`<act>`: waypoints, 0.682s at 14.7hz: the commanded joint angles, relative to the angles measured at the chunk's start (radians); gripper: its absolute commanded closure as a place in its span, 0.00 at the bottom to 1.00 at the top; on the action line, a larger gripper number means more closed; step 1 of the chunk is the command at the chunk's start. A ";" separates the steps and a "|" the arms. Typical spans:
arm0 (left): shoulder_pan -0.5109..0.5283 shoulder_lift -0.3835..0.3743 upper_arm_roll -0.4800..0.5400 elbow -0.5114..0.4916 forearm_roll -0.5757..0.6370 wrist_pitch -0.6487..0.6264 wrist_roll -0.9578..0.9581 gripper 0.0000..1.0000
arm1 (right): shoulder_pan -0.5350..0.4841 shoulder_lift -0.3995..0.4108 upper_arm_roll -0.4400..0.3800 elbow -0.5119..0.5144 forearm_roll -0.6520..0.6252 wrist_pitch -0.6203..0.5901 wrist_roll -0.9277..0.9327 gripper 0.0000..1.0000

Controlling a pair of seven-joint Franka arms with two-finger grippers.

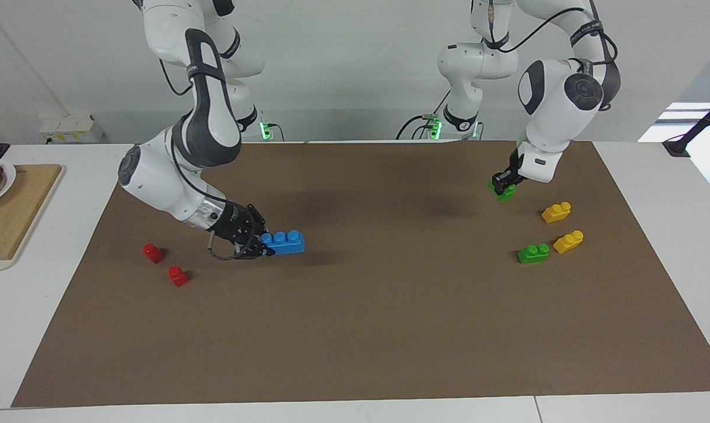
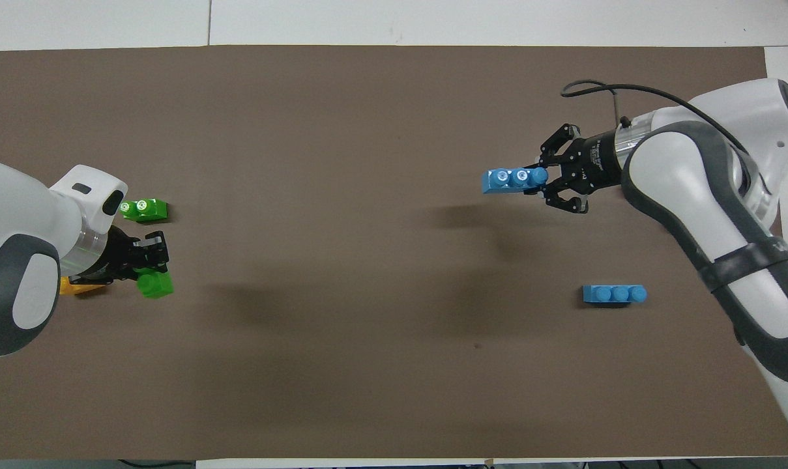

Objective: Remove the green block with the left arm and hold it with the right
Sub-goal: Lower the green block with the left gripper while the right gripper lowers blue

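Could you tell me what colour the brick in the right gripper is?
Blue brick, clearest in the overhead view.

White table [image 1: 654, 329], brown mat [image 1: 355, 329]; on mat: red [image 1: 153, 252], yellow [image 1: 556, 212], green [image 1: 533, 253], blue bricks [image 2: 614, 294].

Green block [image 1: 505, 192], blue brick [image 1: 284, 242], brown mat [image 1: 355, 329].

A robotics lab: two white arms [image 1: 184, 147] bolted by a brown-matted table [image 1: 355, 329], bare walls.
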State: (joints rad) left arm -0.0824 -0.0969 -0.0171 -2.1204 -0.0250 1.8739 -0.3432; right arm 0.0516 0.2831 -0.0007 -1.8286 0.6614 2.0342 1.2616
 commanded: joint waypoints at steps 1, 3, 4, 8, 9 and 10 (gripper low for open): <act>0.048 -0.018 -0.009 -0.076 -0.010 0.040 0.157 1.00 | -0.099 -0.038 0.014 -0.046 -0.052 -0.075 -0.068 1.00; 0.079 -0.023 -0.009 -0.130 -0.010 0.079 0.229 1.00 | -0.146 -0.051 0.016 -0.078 -0.118 -0.078 -0.120 1.00; 0.098 -0.015 -0.009 -0.150 -0.009 0.112 0.256 1.00 | -0.176 -0.058 0.016 -0.098 -0.120 -0.068 -0.149 1.00; 0.121 0.037 -0.009 -0.176 -0.007 0.211 0.286 1.00 | -0.211 -0.079 0.016 -0.161 -0.120 -0.033 -0.159 1.00; 0.124 0.052 -0.009 -0.177 -0.007 0.246 0.288 1.00 | -0.211 -0.090 0.016 -0.199 -0.120 0.009 -0.159 1.00; 0.124 0.077 -0.009 -0.179 -0.007 0.284 0.288 1.00 | -0.211 -0.094 0.016 -0.227 -0.120 0.052 -0.159 1.00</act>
State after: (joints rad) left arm 0.0215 -0.0581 -0.0171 -2.2890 -0.0250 2.0850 -0.0808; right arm -0.1449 0.2391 -0.0003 -1.9585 0.5559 2.0061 1.1239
